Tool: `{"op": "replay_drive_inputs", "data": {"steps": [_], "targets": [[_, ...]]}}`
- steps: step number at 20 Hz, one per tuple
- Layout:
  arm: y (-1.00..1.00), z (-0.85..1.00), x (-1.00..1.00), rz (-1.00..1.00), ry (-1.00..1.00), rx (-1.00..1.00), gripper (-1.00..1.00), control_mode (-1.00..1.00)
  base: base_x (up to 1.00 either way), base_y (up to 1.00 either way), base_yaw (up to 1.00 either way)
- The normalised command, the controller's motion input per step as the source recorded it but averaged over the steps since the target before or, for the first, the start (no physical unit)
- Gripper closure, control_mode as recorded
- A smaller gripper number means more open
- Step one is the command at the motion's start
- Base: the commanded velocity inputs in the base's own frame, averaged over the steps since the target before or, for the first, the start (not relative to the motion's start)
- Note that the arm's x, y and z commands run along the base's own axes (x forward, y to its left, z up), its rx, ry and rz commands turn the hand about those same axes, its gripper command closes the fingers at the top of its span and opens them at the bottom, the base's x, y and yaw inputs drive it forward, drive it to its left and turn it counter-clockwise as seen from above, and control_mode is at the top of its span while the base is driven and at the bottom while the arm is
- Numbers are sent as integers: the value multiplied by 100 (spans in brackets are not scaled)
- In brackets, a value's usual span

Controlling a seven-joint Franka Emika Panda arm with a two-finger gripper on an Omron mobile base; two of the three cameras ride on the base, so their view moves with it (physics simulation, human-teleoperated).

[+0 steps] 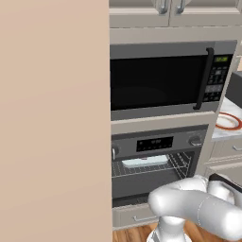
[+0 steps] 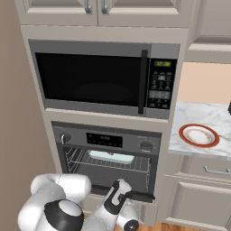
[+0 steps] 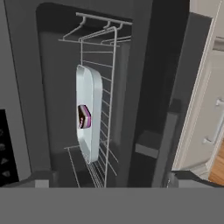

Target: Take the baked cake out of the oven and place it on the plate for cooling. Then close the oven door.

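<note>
End effector (image 3: pixel 105 179) spread wide, grasping nothing, at lower frame before open oven (image 3: pixel 57 109); cake (image 3: pixel 84 117) mid-frame on pale tray (image 3: pixel 89 87) on rack (image 3: pixel 107 70); door (image 3: pixel 157 96) right of centre; plate (image 2: pixel 199 135) on counter (image 2: pixel 212 118) at right.

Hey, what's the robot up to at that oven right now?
The oven stands open, and the robot's gripper is open and empty, aimed into it. The baked cake sits on a pale tray on the wire rack. The plate waits on the counter to the right.
</note>
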Motion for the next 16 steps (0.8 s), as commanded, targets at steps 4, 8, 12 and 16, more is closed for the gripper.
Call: {"op": "replay_drive_inputs", "data": {"steps": [4,8,12,16], "targets": [[-18,29,-35,-2,8,0,-100,-100,0,0,0],[-13,32,-36,-2,7,0,-100,-100,0,0,0],[0,26,-6,0,4,0,-100,-100,0,0,0],[13,16,15,0,0,0,-100,-100,0,0,0]]}}
